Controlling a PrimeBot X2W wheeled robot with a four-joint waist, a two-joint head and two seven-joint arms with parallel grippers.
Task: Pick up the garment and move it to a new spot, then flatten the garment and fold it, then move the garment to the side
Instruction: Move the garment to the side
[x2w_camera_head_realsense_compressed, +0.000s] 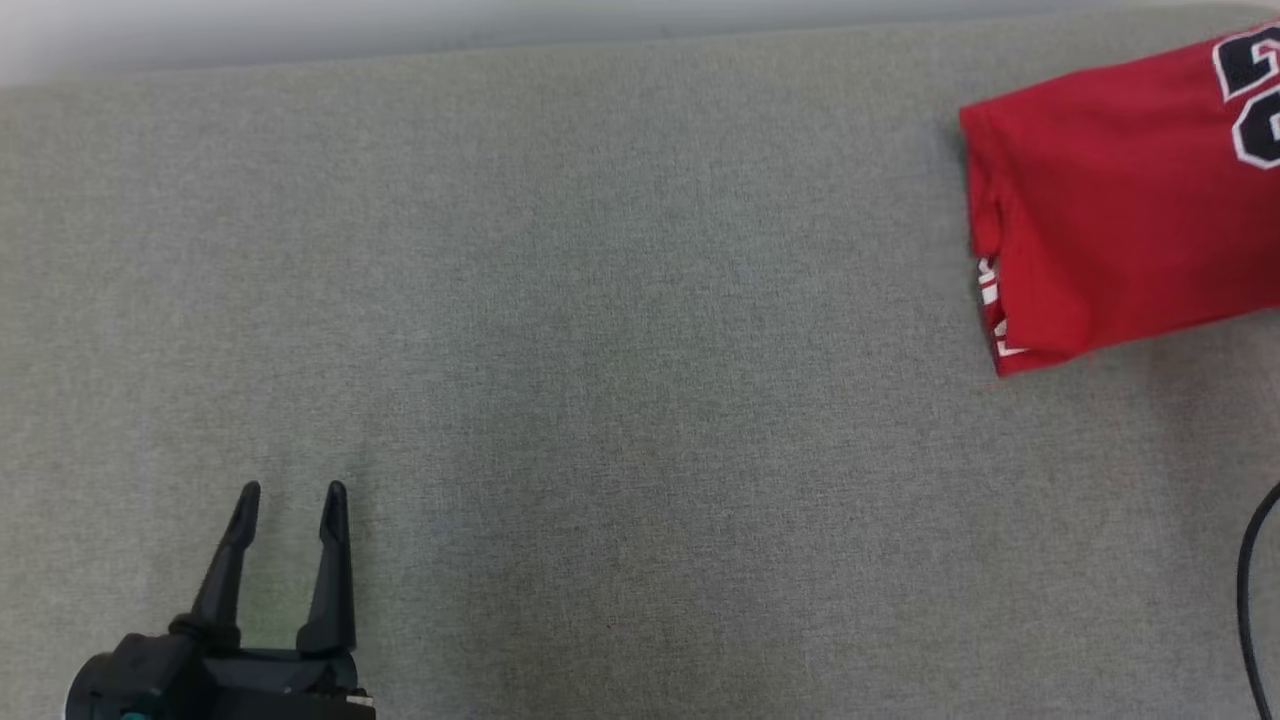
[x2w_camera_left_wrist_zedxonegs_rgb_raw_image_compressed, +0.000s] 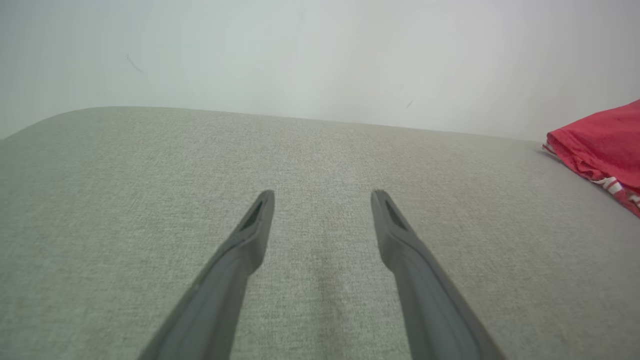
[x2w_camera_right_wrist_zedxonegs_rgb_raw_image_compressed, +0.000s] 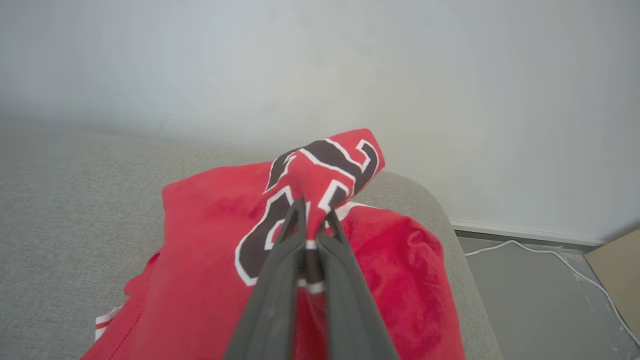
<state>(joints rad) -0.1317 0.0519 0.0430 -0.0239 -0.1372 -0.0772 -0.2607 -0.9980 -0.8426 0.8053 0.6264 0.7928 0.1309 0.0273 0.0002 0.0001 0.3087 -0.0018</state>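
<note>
One red garment (x2w_camera_head_realsense_compressed: 1110, 210) with black-and-white numerals, lying at far right of grey surface (x2w_camera_head_realsense_compressed: 600, 350). Two grippers: left gripper (x2w_camera_head_realsense_compressed: 292, 490) at near left, jaws spread, well apart from garment; right gripper (x2w_camera_right_wrist_zedxonegs_rgb_raw_image_compressed: 315, 209), jaws pinching one raised fold of garment.

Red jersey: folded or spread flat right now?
Folded, not spread: the red jersey lies compact with layered hems at one edge; the right pincer is shut on a bunched pinch of it.
</note>
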